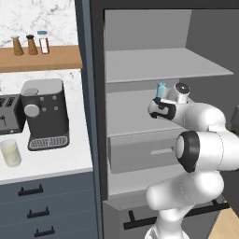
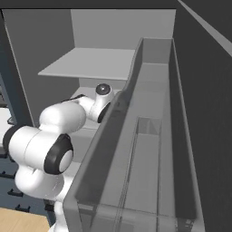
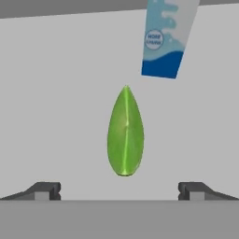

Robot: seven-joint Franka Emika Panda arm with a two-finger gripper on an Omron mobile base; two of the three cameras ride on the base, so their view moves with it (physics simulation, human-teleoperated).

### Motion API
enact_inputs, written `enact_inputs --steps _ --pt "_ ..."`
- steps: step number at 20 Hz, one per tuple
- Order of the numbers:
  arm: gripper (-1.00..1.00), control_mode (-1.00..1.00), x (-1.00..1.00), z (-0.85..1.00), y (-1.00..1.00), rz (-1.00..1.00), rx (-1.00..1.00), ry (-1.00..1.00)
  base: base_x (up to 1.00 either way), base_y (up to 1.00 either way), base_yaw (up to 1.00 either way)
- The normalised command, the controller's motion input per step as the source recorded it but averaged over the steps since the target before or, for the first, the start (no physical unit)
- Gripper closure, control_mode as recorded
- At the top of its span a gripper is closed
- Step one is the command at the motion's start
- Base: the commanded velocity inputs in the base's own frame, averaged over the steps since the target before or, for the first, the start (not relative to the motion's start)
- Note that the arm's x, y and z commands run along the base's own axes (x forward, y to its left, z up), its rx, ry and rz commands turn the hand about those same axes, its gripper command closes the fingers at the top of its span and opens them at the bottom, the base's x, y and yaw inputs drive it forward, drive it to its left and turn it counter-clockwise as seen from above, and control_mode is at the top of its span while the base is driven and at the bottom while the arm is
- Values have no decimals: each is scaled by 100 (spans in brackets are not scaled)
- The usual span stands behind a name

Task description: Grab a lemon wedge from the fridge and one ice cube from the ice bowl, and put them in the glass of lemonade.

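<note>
The fridge (image 1: 154,65) stands open, with the white arm reaching onto its middle shelf. In the hand view the jaws (image 3: 119,190) are spread wide and hold nothing. A green lemon wedge (image 3: 125,131) lies on the shelf just beyond them, centred between the tips. A blue-and-white carton (image 3: 167,37) stands behind the wedge. Left of the fridge, on the counter (image 1: 56,158), the glass of lemonade (image 1: 10,153) sits beside a coffee machine (image 1: 45,113) and toaster (image 1: 9,114).

A green pointed lemon wedge (image 3: 125,132) lies on the open fridge's (image 1: 154,65) light shelf.
</note>
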Motion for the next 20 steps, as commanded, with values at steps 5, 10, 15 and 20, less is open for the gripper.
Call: enact_inputs --steps 5,10,15,20 --pt "-100 -100 30 -6 0 0 0 2 0 0 0" --pt "-100 -100 23 -1 -4 0 0 5 0 0 0" --pt "-100 -100 4 -10 -6 0 0 6 0 0 0" --pt "-100 -100 2 -12 -1 0 0 3 0 0 0"
